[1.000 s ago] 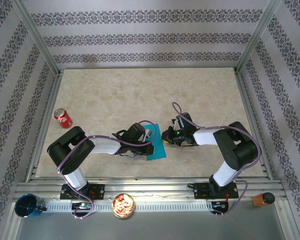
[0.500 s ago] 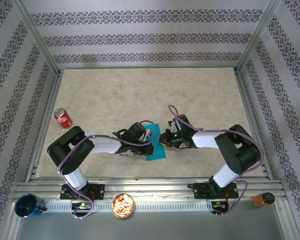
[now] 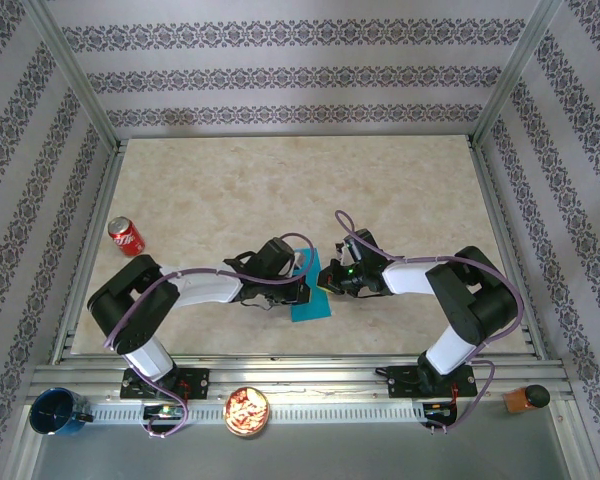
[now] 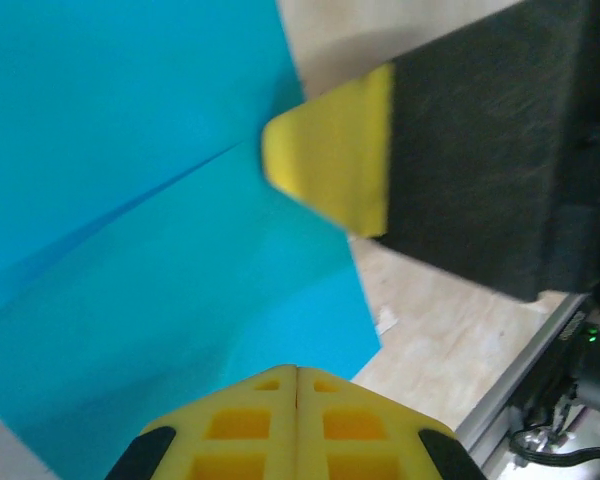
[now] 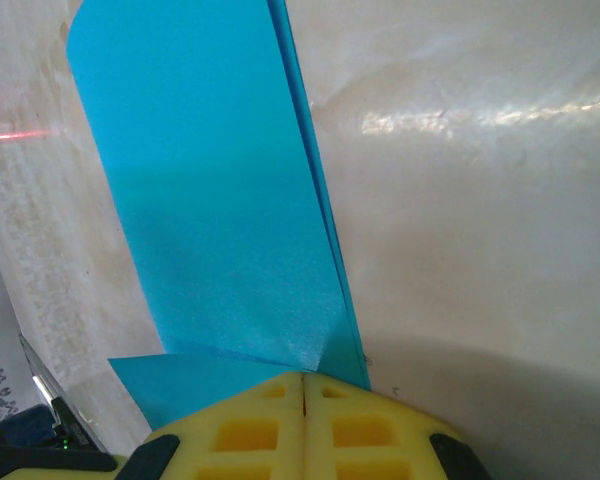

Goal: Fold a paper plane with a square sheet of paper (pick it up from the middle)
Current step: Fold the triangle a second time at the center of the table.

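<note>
left gripper, right gripper both closed, tips on folded paper

The top view looks down from above and behind the arm bases, far enough to take in the whole desk. Each wrist view looks along its own tool, the left tool and the right tool, from very close to the surface. All three share the turquoise paper; the left wrist view also catches the right tool's yellow tip.
</note>
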`<move>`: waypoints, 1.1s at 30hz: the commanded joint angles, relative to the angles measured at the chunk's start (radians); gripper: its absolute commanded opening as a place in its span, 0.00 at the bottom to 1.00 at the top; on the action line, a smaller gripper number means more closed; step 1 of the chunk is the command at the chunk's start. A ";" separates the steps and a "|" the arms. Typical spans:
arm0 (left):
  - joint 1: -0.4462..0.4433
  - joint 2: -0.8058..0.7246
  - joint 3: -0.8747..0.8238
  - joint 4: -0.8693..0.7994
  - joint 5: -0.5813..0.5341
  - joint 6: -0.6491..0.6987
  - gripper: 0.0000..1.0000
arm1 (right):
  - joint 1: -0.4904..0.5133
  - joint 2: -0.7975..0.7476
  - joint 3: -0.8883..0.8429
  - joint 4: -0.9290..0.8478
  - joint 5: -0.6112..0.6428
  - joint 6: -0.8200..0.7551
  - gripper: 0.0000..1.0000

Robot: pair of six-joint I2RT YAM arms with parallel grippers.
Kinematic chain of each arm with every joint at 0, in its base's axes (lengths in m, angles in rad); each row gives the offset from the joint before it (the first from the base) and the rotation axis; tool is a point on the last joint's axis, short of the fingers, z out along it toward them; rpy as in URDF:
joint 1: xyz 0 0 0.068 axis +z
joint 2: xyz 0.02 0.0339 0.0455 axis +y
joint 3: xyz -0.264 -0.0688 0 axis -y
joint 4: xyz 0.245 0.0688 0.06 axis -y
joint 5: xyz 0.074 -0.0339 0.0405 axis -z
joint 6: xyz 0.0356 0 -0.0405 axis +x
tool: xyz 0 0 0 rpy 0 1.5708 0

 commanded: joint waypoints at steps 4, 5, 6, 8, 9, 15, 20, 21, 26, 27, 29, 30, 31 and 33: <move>0.006 0.089 0.065 -0.052 0.014 -0.044 0.00 | -0.001 0.015 -0.015 -0.070 0.064 -0.012 0.00; 0.004 0.097 0.067 -0.063 0.005 -0.037 0.00 | -0.001 0.015 -0.016 -0.071 0.067 -0.012 0.00; 0.002 0.102 0.060 -0.073 -0.002 -0.034 0.00 | -0.001 0.014 -0.018 -0.072 0.069 -0.012 0.00; 0.001 0.100 0.030 -0.059 0.004 -0.042 0.00 | -0.001 0.014 -0.021 -0.076 0.076 -0.012 0.00; 0.001 0.095 0.009 -0.049 0.007 -0.048 0.00 | -0.001 0.017 -0.023 -0.076 0.078 -0.013 0.00; 0.001 0.031 -0.126 0.008 0.016 -0.076 0.00 | -0.001 0.039 -0.027 -0.081 0.090 -0.013 0.00; 0.001 -0.004 -0.189 0.035 0.038 -0.093 0.00 | -0.001 0.054 -0.025 -0.081 0.095 -0.018 0.00; 0.001 -0.012 -0.197 0.036 0.038 -0.094 0.01 | -0.002 0.058 -0.024 -0.081 0.095 -0.018 0.00; 0.000 -0.047 -0.230 0.027 0.041 -0.107 0.01 | -0.001 0.060 -0.021 -0.079 0.092 -0.018 0.00; 0.000 -0.053 -0.240 0.030 0.045 -0.109 0.01 | -0.001 0.058 -0.020 -0.079 0.092 -0.018 0.00; 0.000 -0.067 -0.262 0.034 0.052 -0.116 0.01 | -0.001 0.058 -0.019 -0.081 0.092 -0.017 0.00; 0.000 -0.072 -0.268 0.035 0.055 -0.116 0.01 | -0.001 0.058 -0.019 -0.081 0.092 -0.019 0.00; -0.001 -0.077 -0.275 0.035 0.063 -0.116 0.01 | -0.001 0.058 -0.018 -0.082 0.092 -0.018 0.00; -0.001 -0.088 -0.282 0.030 0.069 -0.116 0.01 | -0.001 0.058 -0.018 -0.081 0.093 -0.018 0.00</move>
